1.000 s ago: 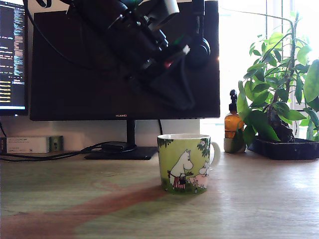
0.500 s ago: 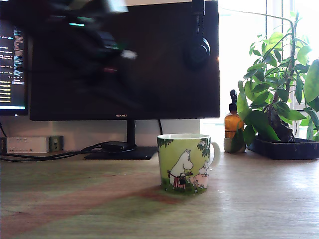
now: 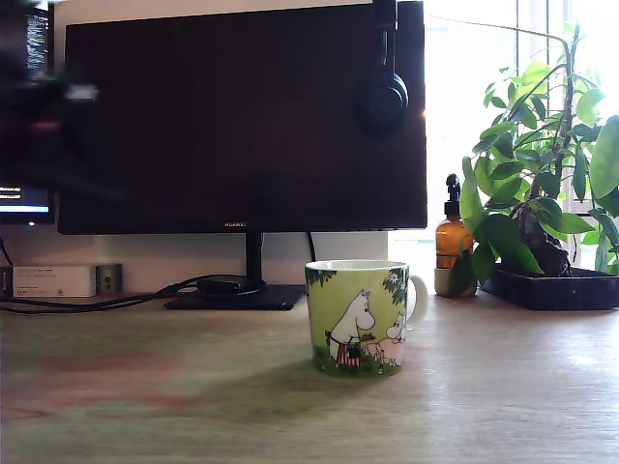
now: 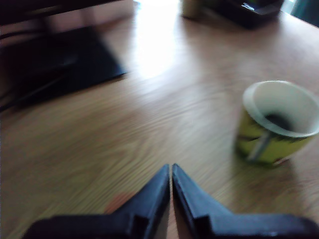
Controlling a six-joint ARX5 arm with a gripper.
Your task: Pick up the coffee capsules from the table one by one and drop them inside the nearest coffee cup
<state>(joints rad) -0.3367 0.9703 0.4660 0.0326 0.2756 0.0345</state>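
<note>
Mostly bare wood-grain table (image 3: 503, 387), window-lit.

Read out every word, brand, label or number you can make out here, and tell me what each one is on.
"HUAWEI" as best it reads, small, on the bottom bezel of the big black monitor.
Lines of coloured text on the second screen at the exterior view's left edge: too small to read.
White box beside the monitor stand: marks too small to read.
Amber pump bottle: no readable label.
Light green ceramic mug: cartoon figures only, no words.
Wrist view: blurred, no text.
</note>
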